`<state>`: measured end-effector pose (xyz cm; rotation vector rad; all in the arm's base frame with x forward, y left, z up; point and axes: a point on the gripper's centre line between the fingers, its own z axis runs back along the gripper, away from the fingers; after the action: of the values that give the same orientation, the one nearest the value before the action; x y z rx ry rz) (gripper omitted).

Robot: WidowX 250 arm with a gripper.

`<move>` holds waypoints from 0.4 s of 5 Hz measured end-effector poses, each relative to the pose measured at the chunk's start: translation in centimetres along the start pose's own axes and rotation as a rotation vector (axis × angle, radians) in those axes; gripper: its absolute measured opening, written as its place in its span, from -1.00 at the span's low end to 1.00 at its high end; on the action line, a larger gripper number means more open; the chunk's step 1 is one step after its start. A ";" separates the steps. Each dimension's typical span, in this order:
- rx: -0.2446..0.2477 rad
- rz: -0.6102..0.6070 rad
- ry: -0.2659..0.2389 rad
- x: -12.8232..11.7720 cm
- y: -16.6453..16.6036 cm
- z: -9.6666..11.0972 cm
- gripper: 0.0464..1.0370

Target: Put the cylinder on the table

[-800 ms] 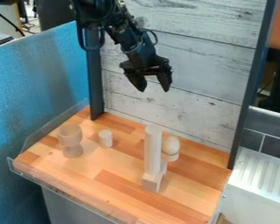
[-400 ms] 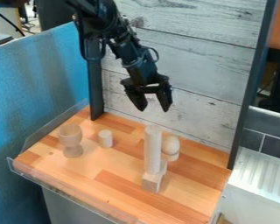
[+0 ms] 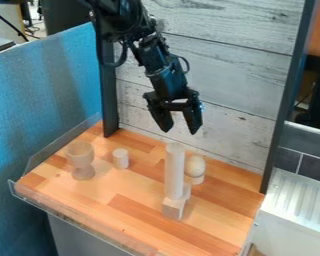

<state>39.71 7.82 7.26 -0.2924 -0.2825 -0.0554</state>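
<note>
The black gripper (image 3: pixel 181 131) hangs open above the tall cylinder, its fingers spread and nothing between them. A tall, pale wooden cylinder (image 3: pixel 175 171) stands upright on a small wooden block (image 3: pixel 173 208). Both are right of the middle of the wooden table (image 3: pixel 109 200). A short, pale cylinder (image 3: pixel 120 158) stands directly on the tabletop, farther left and toward the back.
A wooden goblet-shaped piece (image 3: pixel 81 160) stands at the left. Just behind and right of the tall cylinder is an egg-shaped piece (image 3: pixel 195 167) on a small base. A grey plank wall (image 3: pixel 209 125) rises behind, and a clear low rim (image 3: pixel 69 222) borders the front.
The gripper has come down and slightly right, toward the top of the tall cylinder, staying open. The wooden pieces stand where they were.
</note>
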 end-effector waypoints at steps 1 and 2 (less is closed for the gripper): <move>0.025 -0.023 0.036 -0.2 -0.7 -0.4 0.93; 0.064 -0.051 0.089 -1.3 -1.0 -1.6 0.93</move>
<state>38.77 6.39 5.72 -0.2182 -0.2027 -0.1094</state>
